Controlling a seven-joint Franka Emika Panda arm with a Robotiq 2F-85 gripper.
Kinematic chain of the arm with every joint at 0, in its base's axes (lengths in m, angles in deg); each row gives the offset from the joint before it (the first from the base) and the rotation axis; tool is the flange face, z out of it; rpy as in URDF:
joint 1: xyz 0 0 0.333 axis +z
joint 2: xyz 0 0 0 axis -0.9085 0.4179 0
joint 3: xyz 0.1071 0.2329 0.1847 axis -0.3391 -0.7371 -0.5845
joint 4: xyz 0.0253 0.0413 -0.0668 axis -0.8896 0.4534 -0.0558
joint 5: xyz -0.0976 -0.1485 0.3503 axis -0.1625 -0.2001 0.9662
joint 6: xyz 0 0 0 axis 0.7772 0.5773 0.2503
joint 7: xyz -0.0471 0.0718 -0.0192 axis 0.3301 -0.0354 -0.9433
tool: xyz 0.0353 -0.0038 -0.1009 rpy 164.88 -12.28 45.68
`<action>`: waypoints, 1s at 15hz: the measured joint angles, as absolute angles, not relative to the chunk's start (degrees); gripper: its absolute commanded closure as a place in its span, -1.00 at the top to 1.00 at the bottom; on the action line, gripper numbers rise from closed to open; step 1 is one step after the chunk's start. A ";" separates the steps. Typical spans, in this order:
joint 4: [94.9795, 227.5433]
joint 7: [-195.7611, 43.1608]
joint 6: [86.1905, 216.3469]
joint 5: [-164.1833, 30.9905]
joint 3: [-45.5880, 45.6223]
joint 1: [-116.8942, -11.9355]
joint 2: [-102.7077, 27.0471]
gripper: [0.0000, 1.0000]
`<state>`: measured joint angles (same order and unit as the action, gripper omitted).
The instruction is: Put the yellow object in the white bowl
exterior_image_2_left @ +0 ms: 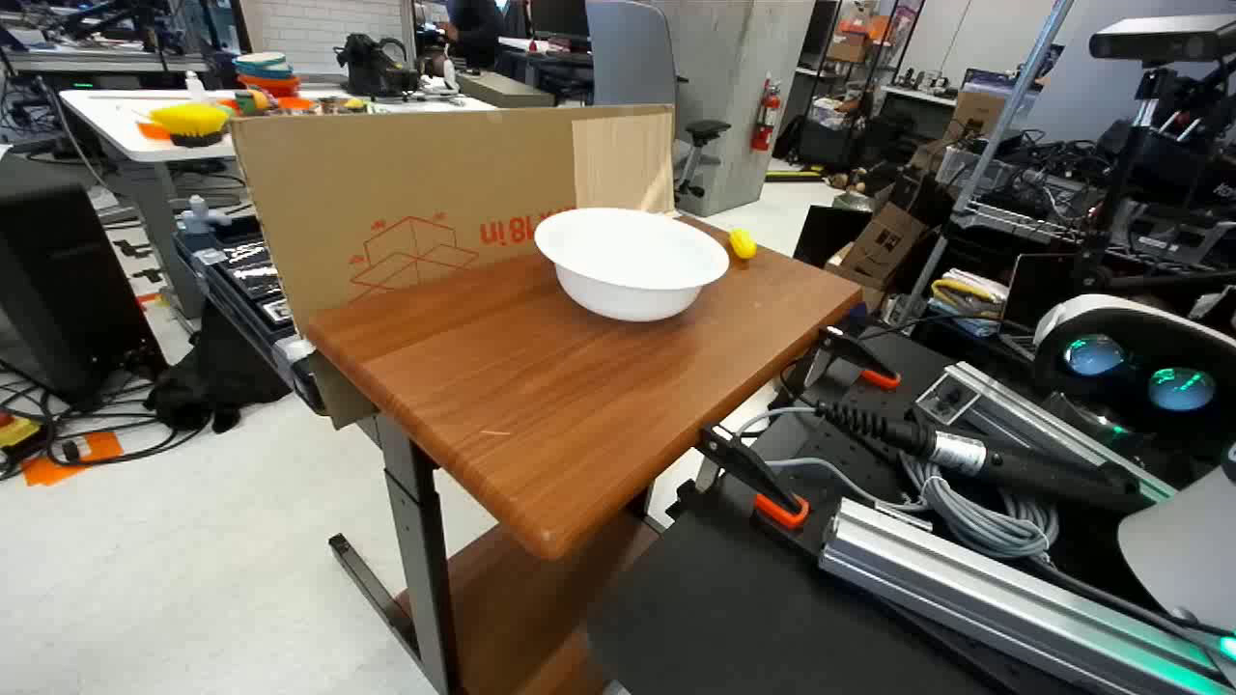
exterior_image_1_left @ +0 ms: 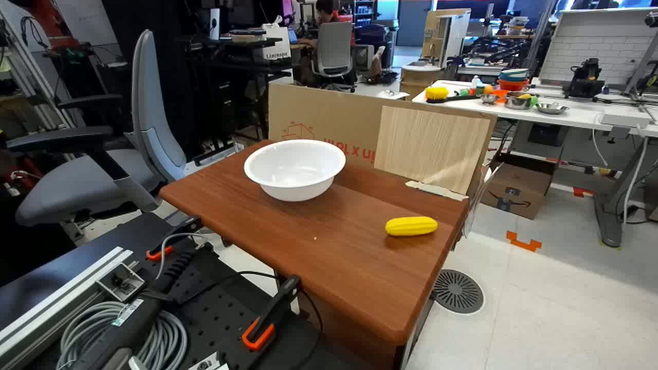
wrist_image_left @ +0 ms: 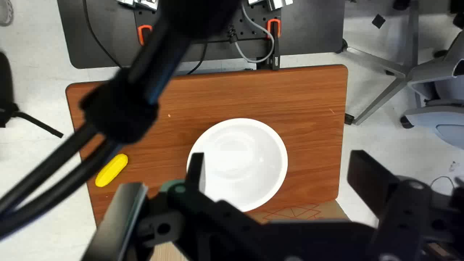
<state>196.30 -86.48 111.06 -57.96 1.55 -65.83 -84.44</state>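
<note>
Two likely failures from here: might close off-centre on the rounded yellow corn cob [exterior_image_1_left: 411,226], lying on the counter [exterior_image_1_left: 354,267] well apart from the white bowl [exterior_image_1_left: 295,169], and roll it away, off the counter; might cross too low and clip the bowl. Empty and spread wide at the hand [wrist_image_left: 278,163].

The brown table [exterior_image_1_left: 349,267] bears the white bowl [exterior_image_1_left: 295,177] and yellow object [exterior_image_1_left: 411,226].

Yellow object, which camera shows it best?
An exterior view, showing the yellow object lengthwise and unobstructed. In an exterior view it looks small, foreshortened, beyond the bowl. The wrist view shows it from above, past dark cables.
</note>
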 measured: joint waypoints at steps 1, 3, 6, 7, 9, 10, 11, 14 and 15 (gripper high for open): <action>196.28 -86.48 111.08 -57.96 1.55 -65.83 -84.44 1.00; 196.25 -86.48 111.09 -57.96 1.55 -65.83 -84.45 1.00; 196.25 -86.48 111.09 -57.96 1.55 -65.83 -84.45 1.00; 196.24 -86.48 111.09 -57.96 1.55 -65.83 -84.45 1.00; 196.33 -86.48 111.10 -57.96 1.45 -65.84 -84.44 1.00; 196.38 -86.16 111.53 -57.94 1.30 -65.84 -84.44 1.00; 196.45 -85.27 112.76 -57.47 1.21 -65.85 -84.39 1.00; 196.45 -80.94 117.49 -54.85 1.70 -66.87 -83.15 1.00; 196.45 -79.74 119.54 -54.55 2.18 -67.66 -82.33 1.00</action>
